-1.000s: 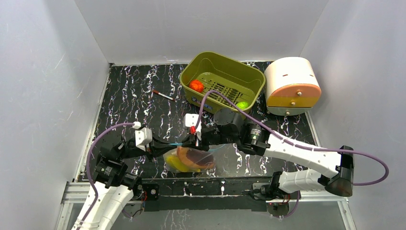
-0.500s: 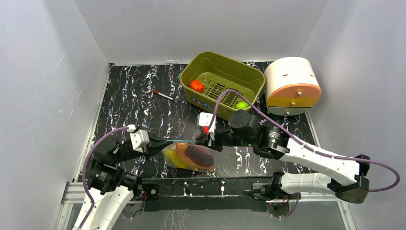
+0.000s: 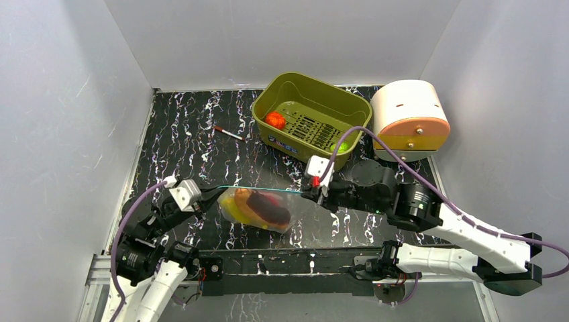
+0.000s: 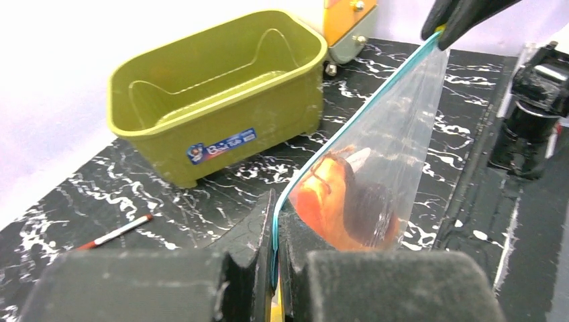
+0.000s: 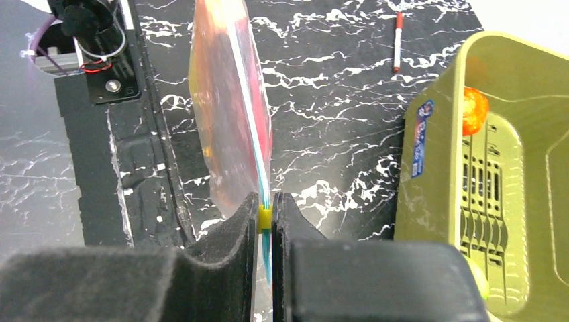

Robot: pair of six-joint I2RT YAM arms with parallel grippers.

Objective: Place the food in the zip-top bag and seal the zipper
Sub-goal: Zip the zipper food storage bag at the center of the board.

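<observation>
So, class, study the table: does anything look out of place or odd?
Yes: the tomato and green fruit lie in the olive tub, outside the bag, while the left gripper and right gripper pinch its zipper at both ends.

The left arm (image 3: 147, 228) and right arm (image 3: 470, 231) reach forward, well above the table, angled inward toward each other. The left tool (image 3: 213, 196) and right tool (image 3: 307, 194), well apart, each pinch tight on one end of the zipper (image 3: 258, 188)
</observation>
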